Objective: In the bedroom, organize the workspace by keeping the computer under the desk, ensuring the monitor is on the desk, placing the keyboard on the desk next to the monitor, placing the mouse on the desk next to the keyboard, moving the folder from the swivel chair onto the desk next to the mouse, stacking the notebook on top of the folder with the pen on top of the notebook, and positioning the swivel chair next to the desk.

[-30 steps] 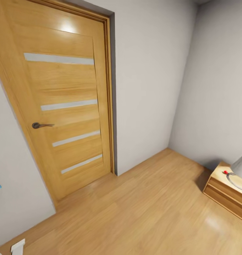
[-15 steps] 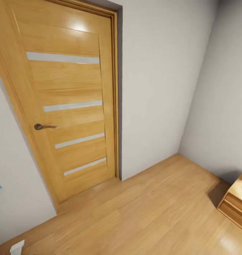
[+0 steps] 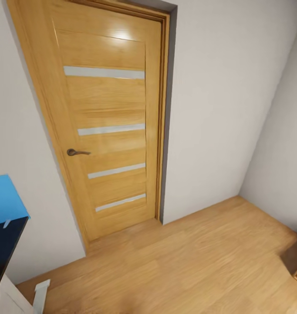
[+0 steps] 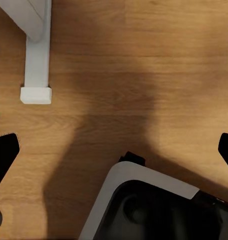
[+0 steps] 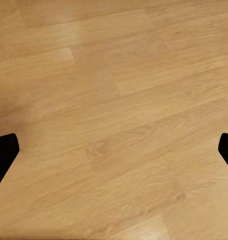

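Wood-plank floor [image 3: 200, 261] | slatted oak door [image 3: 109, 126] | both pincers spread, empty

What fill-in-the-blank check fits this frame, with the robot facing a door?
1. The wooden door is ____, flush in its frame.
2. The door handle sits on the door's ____ side in the head view.
3. Both pincers, left and right, hang over a ____ floor.

Missing words: closed; left; wooden
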Controlling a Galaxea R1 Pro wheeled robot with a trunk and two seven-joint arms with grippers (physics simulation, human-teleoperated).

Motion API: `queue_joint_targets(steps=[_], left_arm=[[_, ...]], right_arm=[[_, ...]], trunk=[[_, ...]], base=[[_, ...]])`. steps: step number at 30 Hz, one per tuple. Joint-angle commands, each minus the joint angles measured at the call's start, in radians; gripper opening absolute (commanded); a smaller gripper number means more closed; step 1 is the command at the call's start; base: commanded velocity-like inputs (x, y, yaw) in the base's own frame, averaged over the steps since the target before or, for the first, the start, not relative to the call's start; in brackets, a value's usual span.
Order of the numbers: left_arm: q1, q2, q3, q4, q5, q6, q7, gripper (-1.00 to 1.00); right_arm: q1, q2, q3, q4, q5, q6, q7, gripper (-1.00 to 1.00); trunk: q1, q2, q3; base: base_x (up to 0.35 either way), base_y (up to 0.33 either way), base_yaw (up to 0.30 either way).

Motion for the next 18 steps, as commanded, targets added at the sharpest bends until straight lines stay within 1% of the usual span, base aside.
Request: queue_joint_targets(steps=[1,4,5,10,13,18], left_arm=[[-0.001,0.000,0.008,0.001,-0.004,-0.003,-0.001,1.00],[-0.001,0.000,0.008,0.001,-0.004,-0.003,-0.001,1.00],[-0.001,0.000,0.007,0.001,-0.004,-0.003,-0.001,1.00],[-0.001,0.000,0.007,0.001,-0.004,-0.002,-0.001,1.00],[-0.001,0.000,0.007,0.001,-0.004,-0.001,-0.001,1.00],[-0.001,0.000,0.007,0.001,-0.004,-0.001,-0.001,1.00]], right_arm=[[0.000,0.000,-0.002,0.000,0.010,-0.005,-0.009,1.00],[0.000,0.000,-0.003,0.000,0.008,-0.032,-0.010,1.00],[0.000,0.000,-0.005,0.001,0.004,-0.065,-0.010,1.00],[0.000,0.001,-0.008,0.000,-0.001,-0.105,-0.012,1.00],[0.000,0.003,-0.007,0.001,-0.003,-0.129,-0.019,1.00],[0.000,0.003,-0.009,0.000,-0.004,-0.137,-0.026,1.00]], trunk=[[0.000,-0.001,-0.001],[0.000,-0.001,-0.001],[0.000,-0.001,-0.001],[0.000,-0.001,-0.001],[0.000,-0.001,-0.001],[0.000,-0.001,-0.001]], base=[[0.000,0.000,0.277],[0.000,0.000,0.277],[0.000,0.000,0.278],[0.020,-0.011,0.278],[0.143,-0.135,0.278],[0.212,-0.222,0.278]])
